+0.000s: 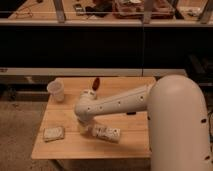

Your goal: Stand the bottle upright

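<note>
Well, my gripper sits low over the table, just beside the bottle, which lies on its side; how wide my gripper stands I cannot tell

Pincer low over wooden table, just beside toppled bottle, cup far corner, packet near edge
</note>
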